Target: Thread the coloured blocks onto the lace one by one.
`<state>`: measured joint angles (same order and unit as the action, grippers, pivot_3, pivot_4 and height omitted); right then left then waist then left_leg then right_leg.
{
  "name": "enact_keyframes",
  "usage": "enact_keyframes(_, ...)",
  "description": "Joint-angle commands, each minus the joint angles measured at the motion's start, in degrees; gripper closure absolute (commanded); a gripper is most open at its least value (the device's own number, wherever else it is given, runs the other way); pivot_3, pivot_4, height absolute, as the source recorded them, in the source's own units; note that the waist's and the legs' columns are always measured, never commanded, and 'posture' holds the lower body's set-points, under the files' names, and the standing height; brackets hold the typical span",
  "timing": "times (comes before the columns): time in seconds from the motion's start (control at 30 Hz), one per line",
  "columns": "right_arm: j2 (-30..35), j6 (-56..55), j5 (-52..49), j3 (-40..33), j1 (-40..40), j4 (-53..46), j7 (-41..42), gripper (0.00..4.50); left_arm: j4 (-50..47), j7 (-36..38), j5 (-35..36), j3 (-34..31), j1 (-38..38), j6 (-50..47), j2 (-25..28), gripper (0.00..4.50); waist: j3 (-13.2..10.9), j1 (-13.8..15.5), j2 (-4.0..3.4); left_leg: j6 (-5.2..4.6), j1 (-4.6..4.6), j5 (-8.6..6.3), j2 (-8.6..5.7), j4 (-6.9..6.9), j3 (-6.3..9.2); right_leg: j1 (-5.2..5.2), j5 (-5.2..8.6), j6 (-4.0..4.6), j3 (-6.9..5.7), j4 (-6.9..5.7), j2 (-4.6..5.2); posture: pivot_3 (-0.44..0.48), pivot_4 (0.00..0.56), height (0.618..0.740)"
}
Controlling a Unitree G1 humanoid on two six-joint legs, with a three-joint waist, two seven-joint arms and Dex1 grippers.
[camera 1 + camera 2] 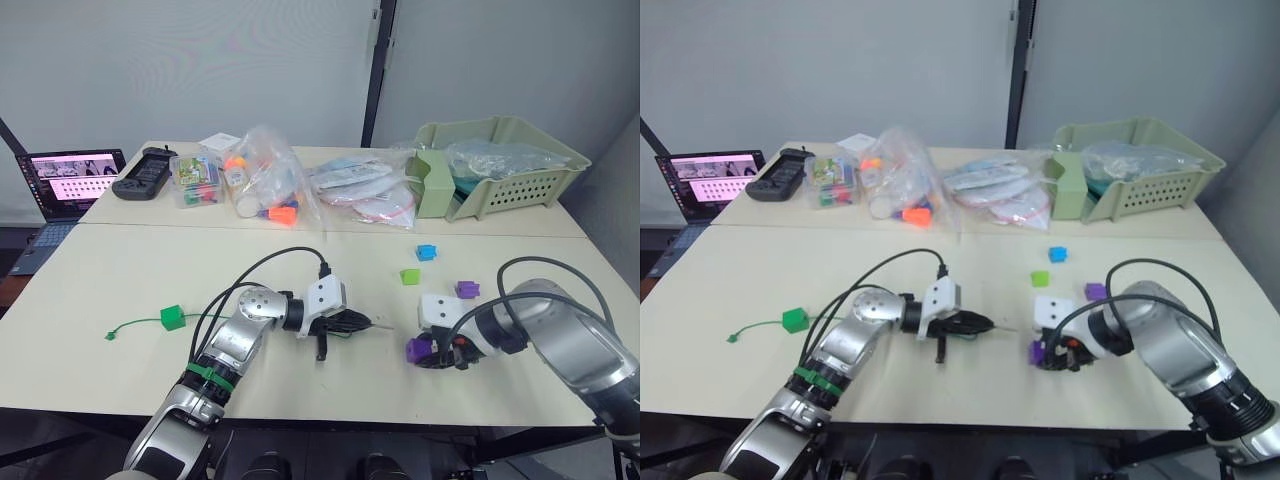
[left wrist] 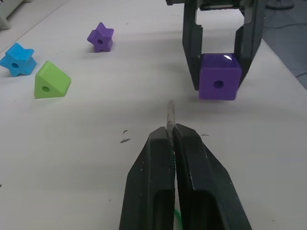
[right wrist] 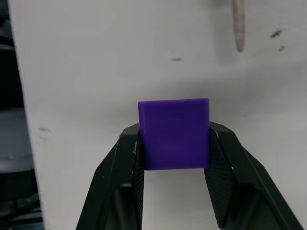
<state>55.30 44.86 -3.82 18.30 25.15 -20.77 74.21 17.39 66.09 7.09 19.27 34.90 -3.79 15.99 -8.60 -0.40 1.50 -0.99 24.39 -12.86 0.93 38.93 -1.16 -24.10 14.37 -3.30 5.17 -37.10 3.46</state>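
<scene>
My left gripper (image 1: 362,323) is shut on the green lace, whose pale stiff tip (image 2: 170,112) sticks out past the fingers toward the right gripper. The lace trails left through a dark green block (image 1: 171,317) to a small knot (image 1: 110,334). A short way to the right, my right gripper (image 1: 425,352) is shut on a purple cube (image 2: 218,76) held just above the table, its hole facing the lace tip. A purple star block (image 1: 466,290), a lime green wedge block (image 1: 409,276) and a blue star block (image 1: 427,252) lie loose beyond the grippers.
Clear bags of toys (image 1: 265,185) and flat packets (image 1: 365,190) lie along the far side of the table. A pale green basket (image 1: 500,165) stands at the back right. A laptop (image 1: 72,180), a black controller (image 1: 145,172) and a clear box (image 1: 195,180) are at the back left.
</scene>
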Motion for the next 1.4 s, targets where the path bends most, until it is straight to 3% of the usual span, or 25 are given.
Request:
enact_keyframes(0.03, -0.38, 4.29, -1.91, -1.47, -1.52, -4.25, -2.94, 3.33, 0.29, 0.98, 0.12, 0.42, 0.64, 1.28, -0.38, 4.5, 0.0, 0.02, 0.0, 0.0, 0.0, 0.0, 0.0, 0.0, 0.0, 0.01, 0.0, 0.0, 0.0, 0.0, 0.0, 0.0, 0.15, 0.734)
enact_keyframes(0.4, 0.17, 11.22, -2.18, 2.03, 2.03, -3.55, -7.72, 3.33, -0.37, 2.86, -0.96, 4.78, -0.96, 1.24, -2.63, 4.5, 0.0, -0.15, 0.0, 0.0, 0.0, 0.0, 0.0, 0.01, -0.03, 0.0, 0.0, 0.0, 0.01, 0.02, -0.01, 0.0, 0.15, 0.734)
enact_keyframes(1.03, 2.44, 13.97, -4.96, 6.03, 2.83, -5.8, -7.56, 3.33, 4.79, 1.78, -1.7, 3.17, 2.37, 3.6, -5.11, 4.5, 0.0, 0.02, 0.0, 0.0, 0.01, 0.0, 0.0, 0.04, -0.02, 0.02, 0.0, -0.01, 0.0, 0.04, -0.01, 0.0, 0.15, 0.734)
enact_keyframes(1.4, 1.62, 13.27, -3.69, 8.72, 4.01, -3.65, -9.33, 3.33, 2.56, 2.71, -1.43, 3.5, 0.69, 2.89, -4.24, 4.5, 0.0, -0.27, 0.0, 0.0, -0.01, 0.0, 0.02, 0.03, 0.0, 0.02, 0.0, 0.0, -0.01, 0.02, -0.02, 0.0, 0.15, 0.734)
